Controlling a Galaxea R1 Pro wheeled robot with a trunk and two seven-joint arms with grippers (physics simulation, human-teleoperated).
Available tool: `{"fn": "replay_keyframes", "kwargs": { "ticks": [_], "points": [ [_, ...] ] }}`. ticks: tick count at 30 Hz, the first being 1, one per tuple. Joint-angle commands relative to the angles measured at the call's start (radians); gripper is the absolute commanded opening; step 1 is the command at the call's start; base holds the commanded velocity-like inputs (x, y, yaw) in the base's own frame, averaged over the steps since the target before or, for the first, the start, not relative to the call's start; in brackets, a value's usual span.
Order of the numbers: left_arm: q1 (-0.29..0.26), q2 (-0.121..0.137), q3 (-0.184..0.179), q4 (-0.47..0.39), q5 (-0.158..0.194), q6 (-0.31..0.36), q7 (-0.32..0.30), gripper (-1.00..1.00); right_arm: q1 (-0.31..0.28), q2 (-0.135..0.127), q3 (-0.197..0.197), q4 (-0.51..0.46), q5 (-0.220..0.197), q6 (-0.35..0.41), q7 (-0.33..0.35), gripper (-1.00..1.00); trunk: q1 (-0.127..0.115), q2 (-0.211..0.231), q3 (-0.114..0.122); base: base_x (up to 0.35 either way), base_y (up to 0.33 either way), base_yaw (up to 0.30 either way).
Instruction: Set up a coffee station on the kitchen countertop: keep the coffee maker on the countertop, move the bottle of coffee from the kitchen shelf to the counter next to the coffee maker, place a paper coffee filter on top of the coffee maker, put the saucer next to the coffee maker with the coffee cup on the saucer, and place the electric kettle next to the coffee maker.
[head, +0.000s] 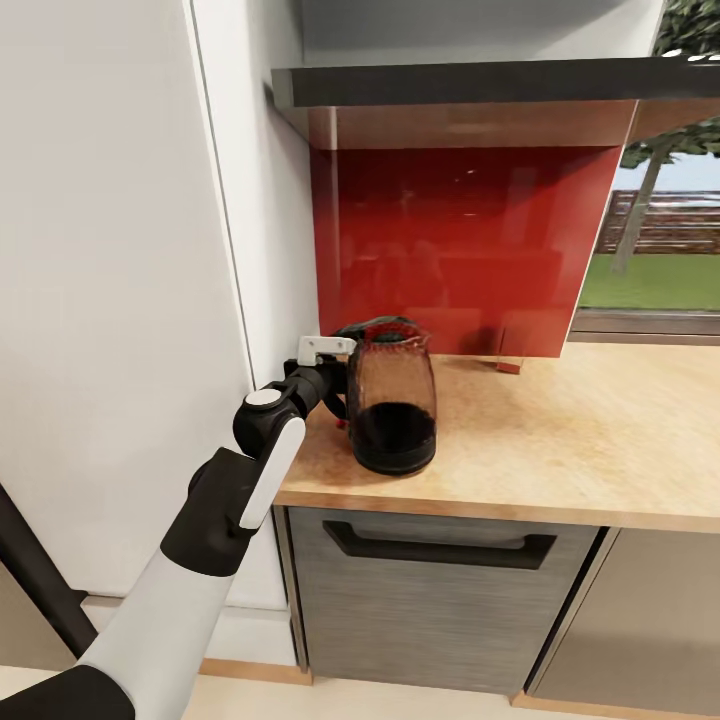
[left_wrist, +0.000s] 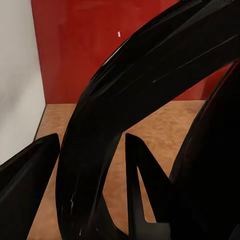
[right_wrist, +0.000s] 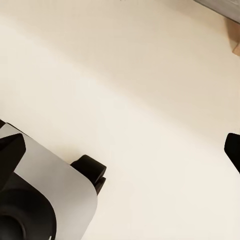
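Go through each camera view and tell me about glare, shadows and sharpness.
Head view: glossy red backsplash carries soft reflections and small highlights; the kettle casts little shadow on the countertop; edges crisp. Left wrist view: the kettle handle is so close that it looks soft, with thin glints; fingers dark. Right wrist view: pale floor with one faint diagonal shadow band.

The head camera looked forward and down over the bench at the electric kettle, the left wrist camera sat tight against that kettle's black handle sharing the bench and red backsplash, while the right wrist camera faced the floor.
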Motion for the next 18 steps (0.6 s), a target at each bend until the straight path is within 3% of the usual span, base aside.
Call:
{"fn": "replay_keyframes", "kwargs": {
  "ticks": [1, 11, 18],
  "points": [
    [-0.001, 0.0, -0.001, -0.001, 0.008, 0.003, 0.009, -1.0, -0.001, -0.001, 0.006, 0.0, -0.01, -0.002, 0.003, 1.0, 0.0, -0.001, -0.001, 0.0, 0.0, 0.0],
    [-0.001, -0.001, -0.001, -0.001, 0.008, 0.003, 0.009, -1.0, -0.001, -0.001, 0.006, 0.0, -0.01, -0.002, 0.003, 1.0, 0.0, -0.001, -0.001, 0.0, 0.0, 0.0],
    [-0.001, -0.001, -0.001, -0.001, 0.008, 0.004, 0.009, -1.0, -0.001, -0.001, 0.006, 0.0, -0.01, -0.002, 0.003, 1.0, -0.027, 0.048, 0.021, 0.0, 0.0, 0.0]
  ]
}}
